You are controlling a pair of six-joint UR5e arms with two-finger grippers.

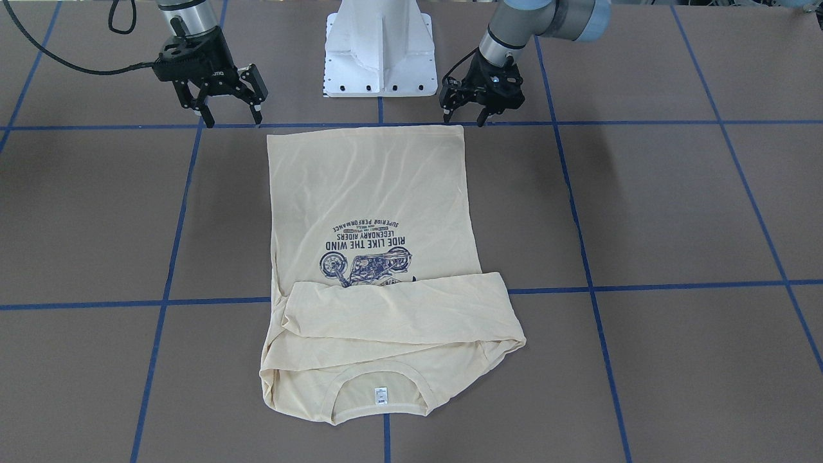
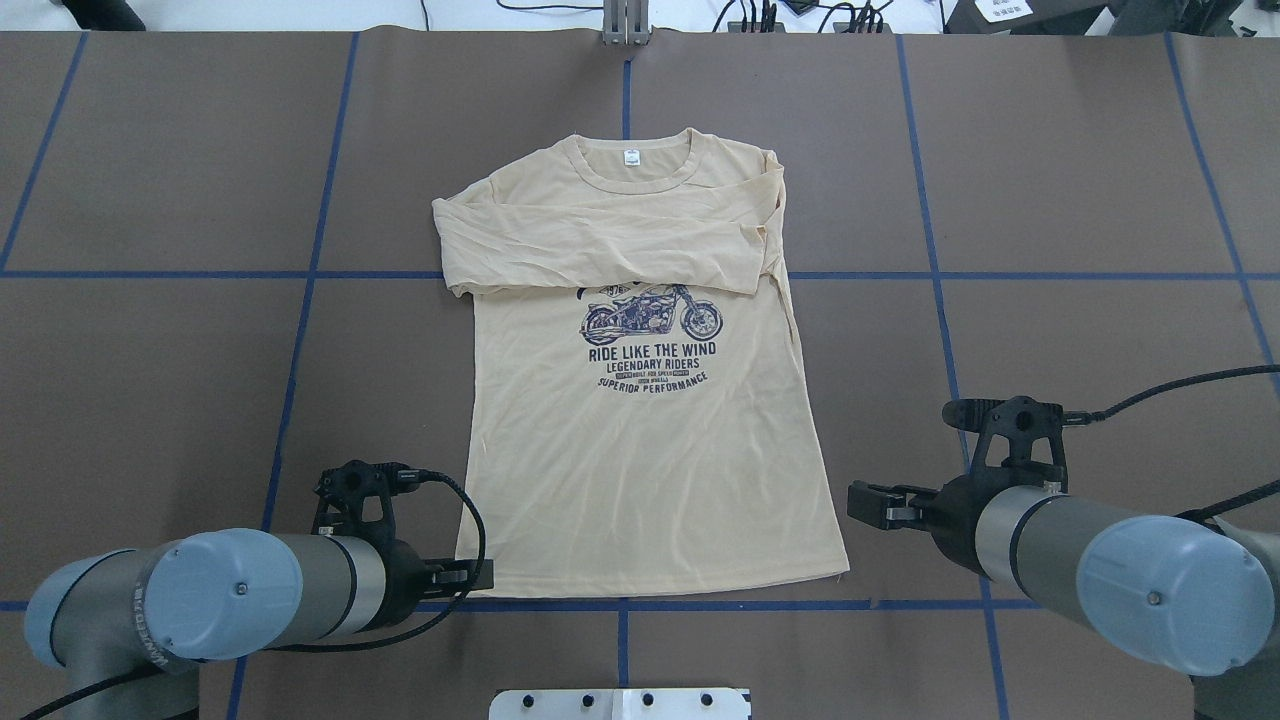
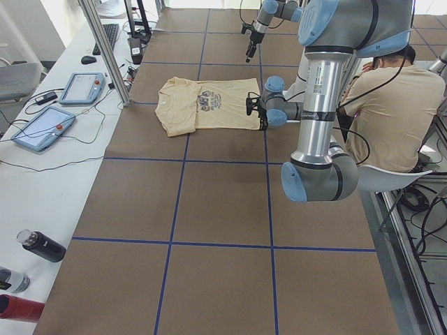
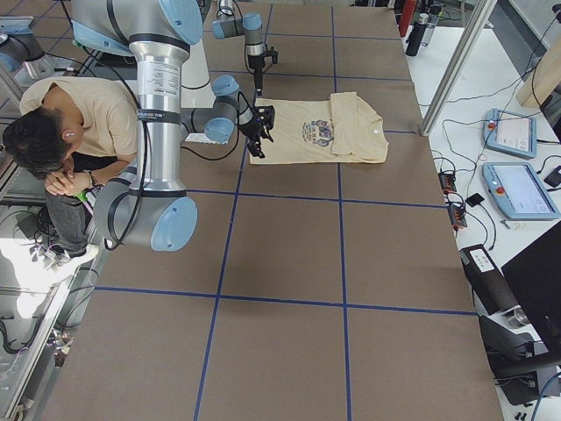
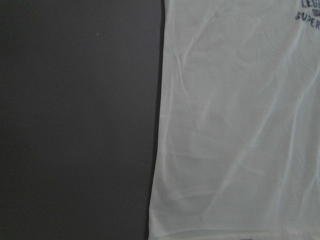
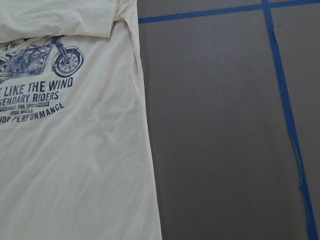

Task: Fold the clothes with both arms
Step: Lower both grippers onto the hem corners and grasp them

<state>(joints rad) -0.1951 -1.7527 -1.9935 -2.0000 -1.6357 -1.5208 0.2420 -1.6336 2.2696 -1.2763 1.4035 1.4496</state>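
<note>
The clothes are one cream-yellow long-sleeved T-shirt (image 2: 650,470) lying flat, print up, neck at the far side and hem toward the robot. Both sleeves (image 2: 600,240) are folded across the chest, over the top of the motorcycle print (image 1: 366,263). My left gripper (image 1: 464,118) hovers open just behind the hem corner on its side, nothing between its fingers. Beyond the other hem corner and a little out to the side, my right gripper (image 1: 233,119) also stands open and empty. The left wrist view shows the shirt's side edge (image 5: 235,125); the right wrist view shows the print and the other edge (image 6: 75,165).
The white pedestal base (image 1: 379,51) stands between the arms. Blue tape lines (image 1: 643,286) grid the brown table. A seated person (image 3: 391,105) is behind the robot. Control tablets (image 3: 42,125) and bottles (image 3: 42,246) sit on the white bench past the far edge.
</note>
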